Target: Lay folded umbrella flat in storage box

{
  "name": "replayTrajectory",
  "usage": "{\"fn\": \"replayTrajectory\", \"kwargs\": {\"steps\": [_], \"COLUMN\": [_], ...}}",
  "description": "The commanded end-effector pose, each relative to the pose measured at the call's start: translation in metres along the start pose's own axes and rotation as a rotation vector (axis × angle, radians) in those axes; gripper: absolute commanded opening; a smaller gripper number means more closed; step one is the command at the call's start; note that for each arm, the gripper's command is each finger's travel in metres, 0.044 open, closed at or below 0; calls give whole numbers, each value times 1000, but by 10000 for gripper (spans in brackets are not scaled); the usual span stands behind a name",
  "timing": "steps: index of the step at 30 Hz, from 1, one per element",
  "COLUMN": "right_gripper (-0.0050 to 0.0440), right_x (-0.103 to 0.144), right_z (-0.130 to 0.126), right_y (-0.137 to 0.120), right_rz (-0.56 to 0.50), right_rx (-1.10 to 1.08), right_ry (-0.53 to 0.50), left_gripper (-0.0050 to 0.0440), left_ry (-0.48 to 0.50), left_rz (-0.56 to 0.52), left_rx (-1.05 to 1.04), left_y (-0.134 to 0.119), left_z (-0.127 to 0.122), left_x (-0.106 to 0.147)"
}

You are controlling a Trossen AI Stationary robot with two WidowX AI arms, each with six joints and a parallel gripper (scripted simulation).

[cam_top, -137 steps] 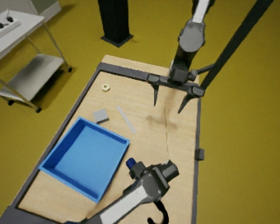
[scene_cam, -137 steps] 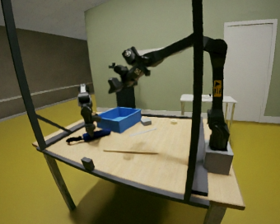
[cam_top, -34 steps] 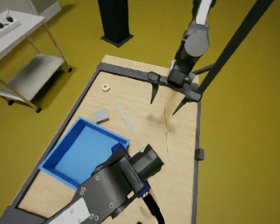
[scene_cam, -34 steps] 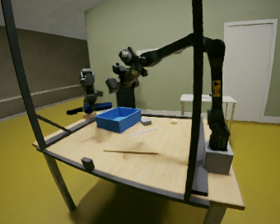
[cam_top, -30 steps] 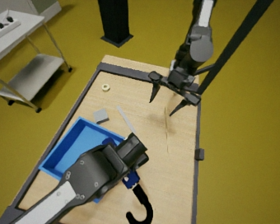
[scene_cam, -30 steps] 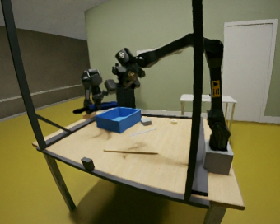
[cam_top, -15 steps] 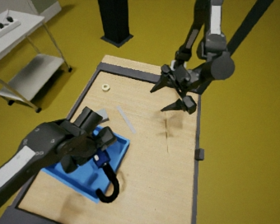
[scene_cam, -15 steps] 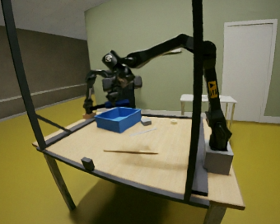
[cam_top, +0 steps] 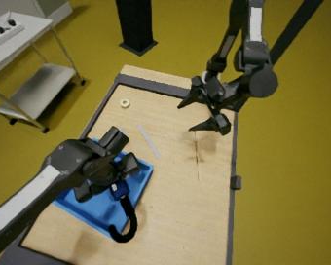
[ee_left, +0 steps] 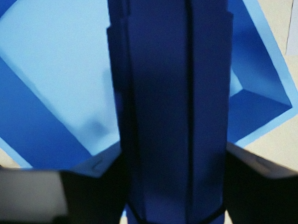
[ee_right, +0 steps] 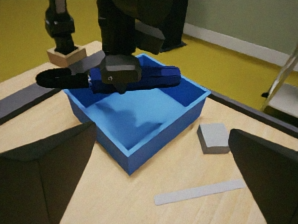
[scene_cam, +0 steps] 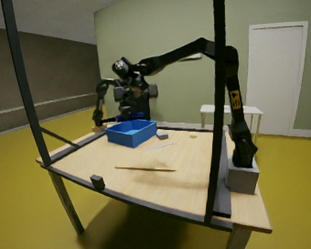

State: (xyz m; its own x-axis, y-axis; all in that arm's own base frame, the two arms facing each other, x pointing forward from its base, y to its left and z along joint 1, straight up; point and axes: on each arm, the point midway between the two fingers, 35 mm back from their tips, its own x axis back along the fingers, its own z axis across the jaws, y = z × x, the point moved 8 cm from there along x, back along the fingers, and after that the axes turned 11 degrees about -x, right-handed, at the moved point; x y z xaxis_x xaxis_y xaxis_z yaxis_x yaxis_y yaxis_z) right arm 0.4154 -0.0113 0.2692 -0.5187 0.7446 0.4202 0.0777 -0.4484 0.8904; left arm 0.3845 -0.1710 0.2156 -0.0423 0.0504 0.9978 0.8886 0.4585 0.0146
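The folded umbrella (cam_top: 120, 192) is dark blue with a black hooked handle (cam_top: 127, 225). My left gripper (cam_top: 111, 181) is shut on its body and holds it roughly level over the blue storage box (cam_top: 103, 195). In the right wrist view the umbrella (ee_right: 137, 83) hangs clearly above the rim of the box (ee_right: 142, 117), and its handle end reaches out past one wall. In the left wrist view the umbrella (ee_left: 172, 110) fills the middle, with the box floor (ee_left: 60, 75) beneath. My right gripper (cam_top: 188, 117) is open and empty, high over the far side of the table.
On the table lie a grey strip (cam_top: 149, 141), a white ring (cam_top: 125, 102), a thin wooden stick (scene_cam: 145, 168) and a grey block (ee_right: 215, 137) beside the box. A small dark block (cam_top: 236, 182) sits on the table's edge rail.
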Motion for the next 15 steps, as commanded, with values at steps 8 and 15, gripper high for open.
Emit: {"fn": "replayTrajectory", "kwargs": {"steps": [8,15], "right_gripper": [400,400], "right_x": [5,5], "right_z": [0,0], "right_y": [9,9], "right_rz": [-12,-12], "right_rx": [-23,-23], "right_ry": [12,12], "left_gripper": [-50,-50], "left_ry": [-55,-21], "left_rz": [-51,-39], "left_rx": [-24,-23], "left_y": [8,49], "left_z": [5,35], "left_x": [34,28]}}
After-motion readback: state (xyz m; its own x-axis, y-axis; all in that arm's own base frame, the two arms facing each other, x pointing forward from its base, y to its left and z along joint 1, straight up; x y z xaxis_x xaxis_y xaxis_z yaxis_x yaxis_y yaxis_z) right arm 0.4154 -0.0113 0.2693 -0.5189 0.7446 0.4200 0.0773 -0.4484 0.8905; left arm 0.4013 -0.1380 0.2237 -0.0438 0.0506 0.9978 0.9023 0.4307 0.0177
